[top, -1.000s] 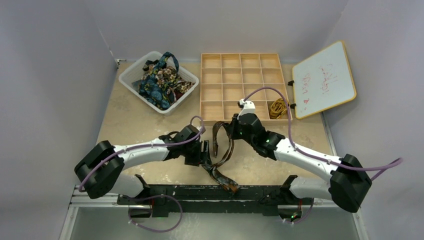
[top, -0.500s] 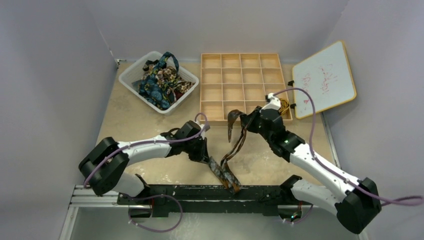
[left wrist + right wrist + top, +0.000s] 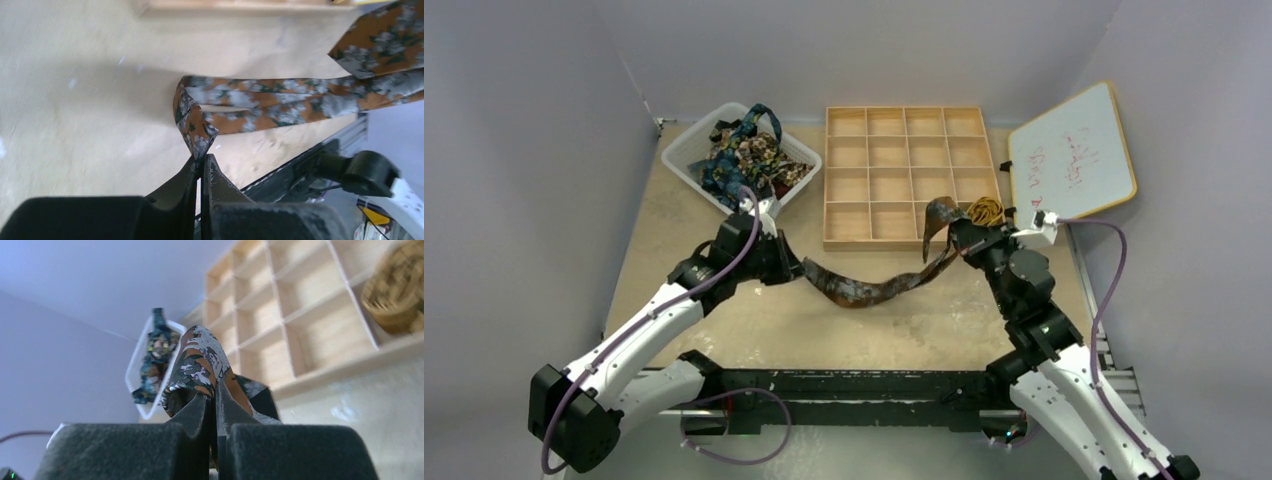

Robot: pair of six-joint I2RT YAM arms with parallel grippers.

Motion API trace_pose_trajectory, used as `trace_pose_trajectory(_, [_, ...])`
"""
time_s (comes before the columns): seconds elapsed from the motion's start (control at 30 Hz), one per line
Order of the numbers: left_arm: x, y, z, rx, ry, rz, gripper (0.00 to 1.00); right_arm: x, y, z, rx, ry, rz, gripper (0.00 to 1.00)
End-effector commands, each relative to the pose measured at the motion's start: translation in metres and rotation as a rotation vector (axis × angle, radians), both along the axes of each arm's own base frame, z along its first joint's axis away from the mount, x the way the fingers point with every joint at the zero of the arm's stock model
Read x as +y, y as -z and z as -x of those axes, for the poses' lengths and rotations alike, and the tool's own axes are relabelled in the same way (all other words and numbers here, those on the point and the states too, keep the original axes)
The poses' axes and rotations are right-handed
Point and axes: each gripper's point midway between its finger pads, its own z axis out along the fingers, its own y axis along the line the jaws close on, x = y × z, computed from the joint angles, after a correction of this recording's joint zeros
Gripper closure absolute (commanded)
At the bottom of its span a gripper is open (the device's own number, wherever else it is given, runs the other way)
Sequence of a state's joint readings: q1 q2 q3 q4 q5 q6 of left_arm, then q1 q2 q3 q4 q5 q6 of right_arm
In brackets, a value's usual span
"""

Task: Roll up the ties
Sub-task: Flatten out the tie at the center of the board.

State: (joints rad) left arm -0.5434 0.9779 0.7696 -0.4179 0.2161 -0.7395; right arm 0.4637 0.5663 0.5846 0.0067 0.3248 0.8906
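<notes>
The counter (image 3: pixel 724 310) carried a wooden tray (image 3: pixel 889 243) of compartments and, at its far left, a basket (image 3: pixel 686 150) heaped with unrolled ties (image 3: pixel 746 160). Between the arms the brown tie (image 3: pixel 864 288) hung in a sagging span just in front of the tray. The left tool (image 3: pixel 786 268) was clamped on its middle fold and the right tool (image 3: pixel 956 240) was pinched shut near the wide end, which flapped up over the tray's near rim. A gold tie (image 3: pixel 982 210) sat coiled in a near-right compartment. The left grip looked thin – only a folded corner – so more tension could tug it free, and the twisted span could roll crooked.
</notes>
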Motion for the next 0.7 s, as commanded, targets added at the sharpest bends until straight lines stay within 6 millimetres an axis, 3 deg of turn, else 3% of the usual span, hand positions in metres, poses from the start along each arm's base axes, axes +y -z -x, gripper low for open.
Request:
trace_pose_trajectory(0.0, [0.038, 0.062, 0.033, 0.211, -0.142, -0.125, 1.00, -0.028, 0.081, 0.011, 0.201, 0.174, -0.071, 1.00])
trace_pose_trajectory(0.07, [0.043, 0.072, 0.041, 0.230, -0.180, -0.105, 1.00, -0.037, 0.118, 0.024, 0.289, 0.223, -0.098, 0.97])
trace_pose_trajectory(0.13, [0.047, 0.082, 0.046, 0.249, -0.202, -0.108, 1.00, -0.033, 0.121, 0.028, 0.292, 0.207, -0.155, 0.83])
trace_pose_trajectory(0.2, [0.053, 0.091, 0.048, 0.268, -0.234, -0.128, 1.00, -0.043, 0.127, 0.033, 0.329, 0.271, -0.177, 0.75])
trace_pose_trajectory(0.33, [0.065, 0.095, 0.047, 0.279, -0.297, -0.173, 1.00, -0.067, 0.124, 0.036, 0.382, 0.431, -0.171, 0.26])
trace_pose_trajectory(0.4, [0.072, 0.094, 0.045, 0.267, -0.328, -0.195, 1.00, -0.073, 0.113, 0.032, 0.377, 0.452, -0.098, 0.14])
trace_pose_trajectory(0.47, [0.075, 0.090, 0.043, 0.256, -0.344, -0.204, 1.00, -0.078, 0.104, 0.028, 0.384, 0.475, -0.038, 0.10])
trace_pose_trajectory(0.57, [0.081, 0.086, 0.042, 0.246, -0.385, -0.213, 1.00, -0.070, 0.086, 0.015, 0.386, 0.409, 0.094, 0.06])
trace_pose_trajectory(0.63, [0.084, 0.083, 0.040, 0.240, -0.410, -0.210, 1.00, -0.058, 0.078, 0.005, 0.389, 0.329, 0.185, 0.02])
trace_pose_trajectory(0.67, [0.085, 0.081, 0.040, 0.235, -0.424, -0.203, 1.00, -0.043, 0.075, -0.001, 0.378, 0.227, 0.236, 0.03])
